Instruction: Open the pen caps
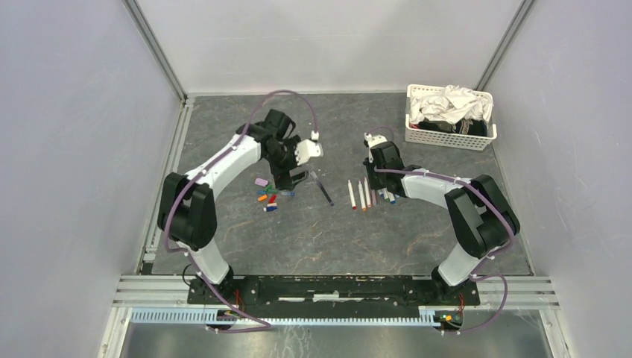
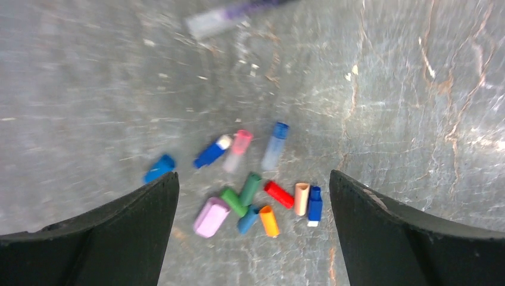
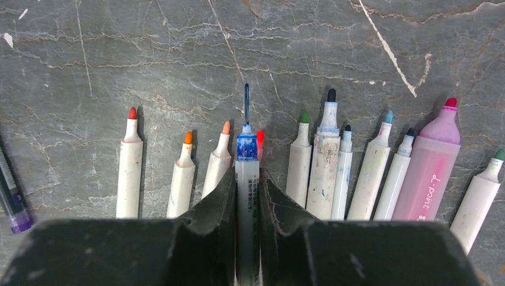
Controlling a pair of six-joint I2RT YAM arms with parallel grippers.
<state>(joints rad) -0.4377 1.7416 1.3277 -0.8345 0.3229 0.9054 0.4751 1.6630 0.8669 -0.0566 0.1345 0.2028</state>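
Several loose pen caps (image 2: 268, 220) in blue, red, orange, green and lilac lie in a pile on the grey table; in the top view the pile (image 1: 267, 198) is at centre left. My left gripper (image 2: 253, 179) is open and empty just above the pile, and it also shows in the top view (image 1: 289, 179). My right gripper (image 3: 247, 182) is shut on an uncapped white pen with a blue collar and thin tip (image 3: 246, 146). It holds the pen over a row of uncapped pens (image 3: 129, 173), which also shows in the top view (image 1: 365, 194).
A wide pink highlighter (image 3: 429, 173) lies in the row's right part. One dark pen (image 1: 323, 188) lies alone between the caps and the row. A white mesh basket (image 1: 449, 133) of cloth stands at back right.
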